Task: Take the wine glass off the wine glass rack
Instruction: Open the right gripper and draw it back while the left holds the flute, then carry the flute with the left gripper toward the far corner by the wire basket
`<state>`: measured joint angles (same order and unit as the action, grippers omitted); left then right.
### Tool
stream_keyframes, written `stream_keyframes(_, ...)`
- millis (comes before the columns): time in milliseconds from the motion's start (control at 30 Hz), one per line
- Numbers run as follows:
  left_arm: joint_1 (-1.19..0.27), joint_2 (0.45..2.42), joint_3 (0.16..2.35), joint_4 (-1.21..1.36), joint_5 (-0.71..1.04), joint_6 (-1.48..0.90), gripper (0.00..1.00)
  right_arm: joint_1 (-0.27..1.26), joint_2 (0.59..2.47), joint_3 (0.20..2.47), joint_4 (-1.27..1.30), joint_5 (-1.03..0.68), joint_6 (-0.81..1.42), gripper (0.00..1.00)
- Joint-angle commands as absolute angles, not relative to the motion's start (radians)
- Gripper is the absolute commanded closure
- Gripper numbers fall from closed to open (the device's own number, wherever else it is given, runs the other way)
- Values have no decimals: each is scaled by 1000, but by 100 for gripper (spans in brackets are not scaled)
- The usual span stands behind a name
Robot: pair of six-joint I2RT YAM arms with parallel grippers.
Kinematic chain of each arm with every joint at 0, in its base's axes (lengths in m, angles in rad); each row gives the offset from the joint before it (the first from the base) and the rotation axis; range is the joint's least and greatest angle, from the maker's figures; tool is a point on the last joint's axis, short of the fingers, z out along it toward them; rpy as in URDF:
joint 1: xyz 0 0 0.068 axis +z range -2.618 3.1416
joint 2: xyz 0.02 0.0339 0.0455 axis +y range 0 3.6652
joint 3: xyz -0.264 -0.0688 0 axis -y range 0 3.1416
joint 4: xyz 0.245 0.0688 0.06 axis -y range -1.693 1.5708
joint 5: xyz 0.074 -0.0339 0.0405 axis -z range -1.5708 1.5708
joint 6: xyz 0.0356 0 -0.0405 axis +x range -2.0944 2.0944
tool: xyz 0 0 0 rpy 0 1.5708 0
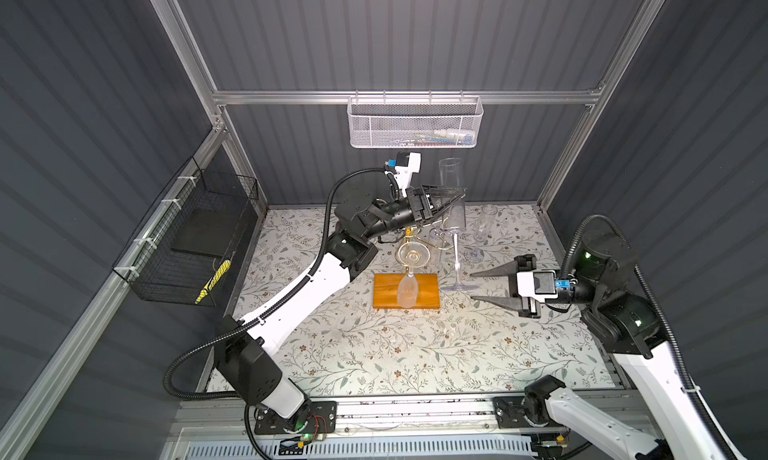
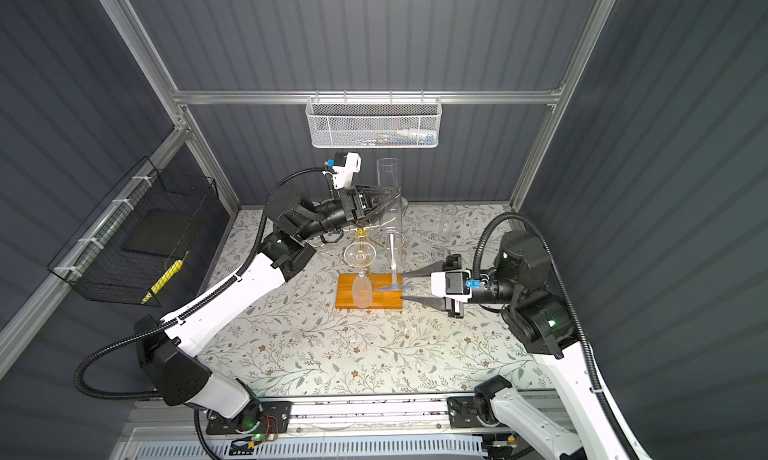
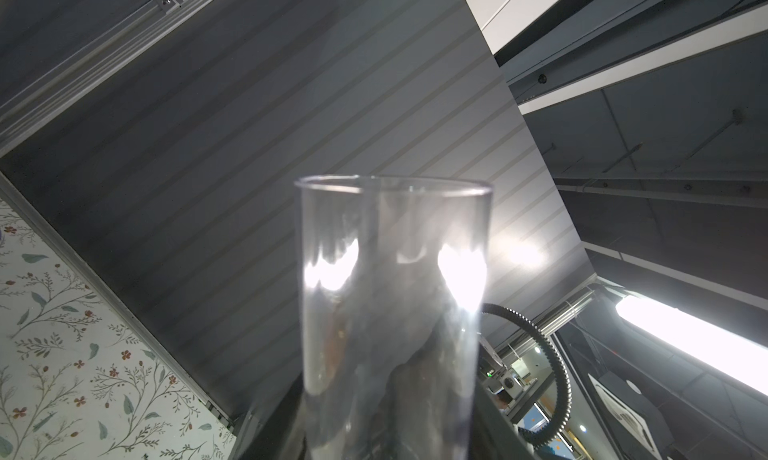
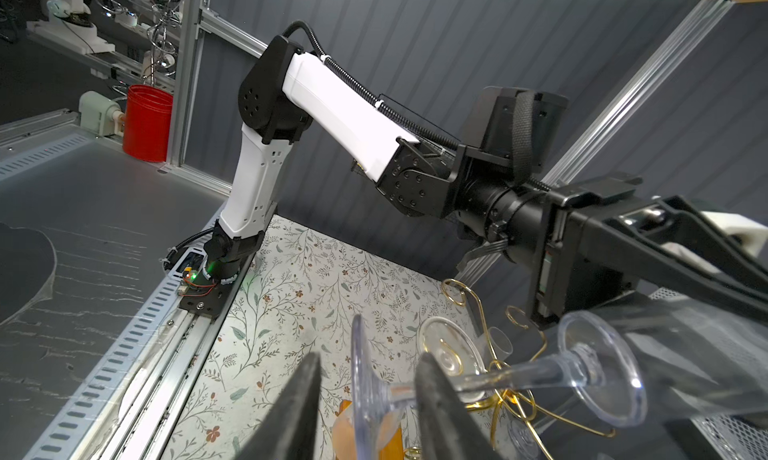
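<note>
**Wine glass** (image 1: 455,219): tall clear flute, nearly level with its bowl towards the back wall, in the air just to the right of the rack and clear of its arms. The foot hangs above the table, not on it. In the left wrist view the bowl (image 3: 390,291) fills the space between the fingers.

**Left gripper** (image 1: 455,195): lies level and is closed on the bowl of the wine glass about halfway along it. It appears to be the only thing carrying the glass.

**Right gripper** (image 1: 471,286): jaws well apart, one finger on each side of the foot. From its own wrist view (image 4: 370,362) the foot is between the fingers. Whether either finger touches the glass cannot be told.

**Rack** (image 1: 384,291): gold pole and curled arms on an orange-brown wooden base, standing on the table (image 1: 374,354).

**Hanging glass** (image 1: 407,296): upside down on a near arm of the rack, untouched.

**Standing glass** (image 1: 484,225): upright on the table behind and to the right, well clear of both grippers.

**White mesh basket** (image 1: 415,125): on the back rail. **Black wire basket** (image 1: 187,237): on the left wall.

**Status**: the lift off the rack looks done. Judged left to do: withdraw the right gripper and set the wine glass down on open table.
</note>
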<state>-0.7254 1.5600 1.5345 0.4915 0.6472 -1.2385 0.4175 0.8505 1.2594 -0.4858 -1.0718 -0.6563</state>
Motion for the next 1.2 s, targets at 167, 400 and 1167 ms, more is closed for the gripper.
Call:
stream_keyframes(167, -721, 1557, 1526, 538, 627, -1217, 54, 423, 759, 1200, -303, -961, -566, 1)
stream_keyframes(400, -669, 1513, 1555, 506, 601, -1157, 54, 423, 670, 1120, -115, -835, -481, 1)
stream_keyframes(1167, -541, 1203, 1850, -239, -3, -188, 53, 422, 599, 1068, -117, -712, -491, 1)
